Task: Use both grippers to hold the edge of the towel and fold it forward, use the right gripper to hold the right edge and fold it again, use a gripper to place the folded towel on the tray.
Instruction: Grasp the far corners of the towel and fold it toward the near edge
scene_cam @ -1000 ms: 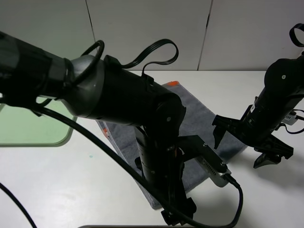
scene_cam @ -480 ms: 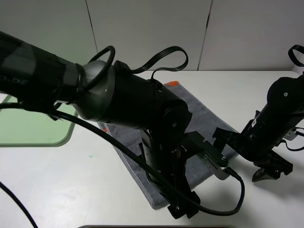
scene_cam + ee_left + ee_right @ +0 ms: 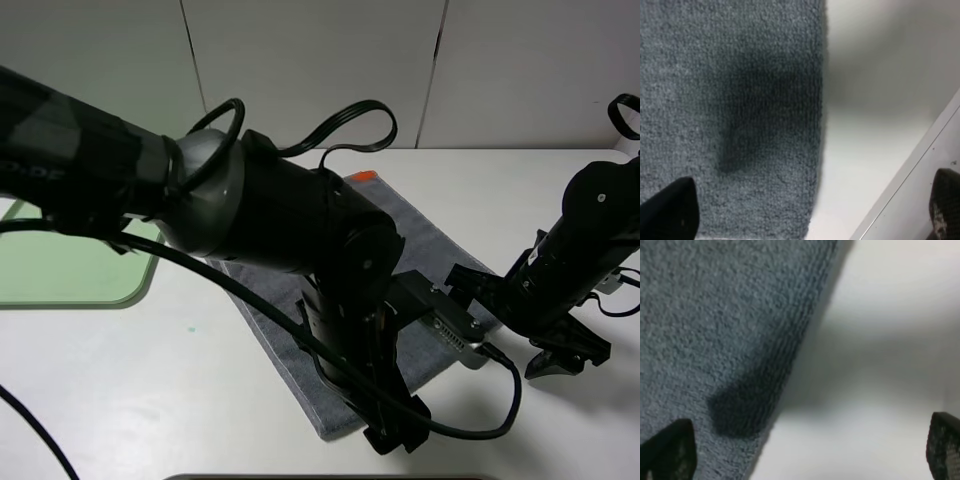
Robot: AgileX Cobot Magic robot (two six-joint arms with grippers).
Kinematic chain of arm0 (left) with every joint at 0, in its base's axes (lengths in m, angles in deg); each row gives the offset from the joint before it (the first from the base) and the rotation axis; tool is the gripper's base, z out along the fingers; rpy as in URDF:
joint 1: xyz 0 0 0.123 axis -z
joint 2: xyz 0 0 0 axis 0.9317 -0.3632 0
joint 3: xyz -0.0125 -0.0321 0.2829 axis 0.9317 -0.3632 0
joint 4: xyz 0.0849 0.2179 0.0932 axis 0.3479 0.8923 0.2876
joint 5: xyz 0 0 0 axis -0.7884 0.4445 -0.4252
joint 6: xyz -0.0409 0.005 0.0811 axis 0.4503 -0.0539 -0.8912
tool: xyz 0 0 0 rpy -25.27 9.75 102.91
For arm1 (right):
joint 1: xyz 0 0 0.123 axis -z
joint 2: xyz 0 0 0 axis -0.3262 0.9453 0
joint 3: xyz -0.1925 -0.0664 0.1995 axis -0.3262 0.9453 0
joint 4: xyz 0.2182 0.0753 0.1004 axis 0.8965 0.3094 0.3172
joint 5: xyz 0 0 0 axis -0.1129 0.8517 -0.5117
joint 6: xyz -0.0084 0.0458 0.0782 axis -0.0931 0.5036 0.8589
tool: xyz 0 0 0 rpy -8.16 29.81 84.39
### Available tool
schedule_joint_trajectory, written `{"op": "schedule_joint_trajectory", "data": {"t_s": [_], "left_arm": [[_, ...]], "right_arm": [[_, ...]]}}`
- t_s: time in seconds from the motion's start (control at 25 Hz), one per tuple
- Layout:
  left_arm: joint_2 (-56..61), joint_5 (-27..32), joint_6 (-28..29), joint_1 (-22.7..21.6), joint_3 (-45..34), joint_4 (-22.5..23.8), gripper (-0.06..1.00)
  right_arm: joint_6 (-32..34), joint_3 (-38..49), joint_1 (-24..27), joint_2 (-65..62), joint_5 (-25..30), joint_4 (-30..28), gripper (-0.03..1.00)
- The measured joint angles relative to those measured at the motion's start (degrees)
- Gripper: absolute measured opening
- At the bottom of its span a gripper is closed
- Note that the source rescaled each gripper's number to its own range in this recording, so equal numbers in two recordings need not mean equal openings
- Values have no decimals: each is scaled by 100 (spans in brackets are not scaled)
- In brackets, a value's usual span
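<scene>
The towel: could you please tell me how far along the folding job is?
Nothing looks finished: the towel lies flat and unfolded on the table. In hand: the left claw and right claw are both open, each straddling a towel edge and not yet closed on it. Left to do: both folds, then placing the towel on the green tray.

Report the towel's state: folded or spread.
Spread: the towel lies flat on the table in one layer; both wrist views show a single edge, no fold.
</scene>
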Motion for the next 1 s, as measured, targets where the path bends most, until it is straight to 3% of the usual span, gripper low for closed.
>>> {"op": "schedule_joint_trajectory", "data": {"t_s": [0.72,1.0], "left_arm": [[-470,60,85,12,23,77,92],[-514,60,104,18,33,265,87]], "right_arm": [[-212,0,0,0,-187,108,100],[-278,0,0,0,-231,108,100]]}}
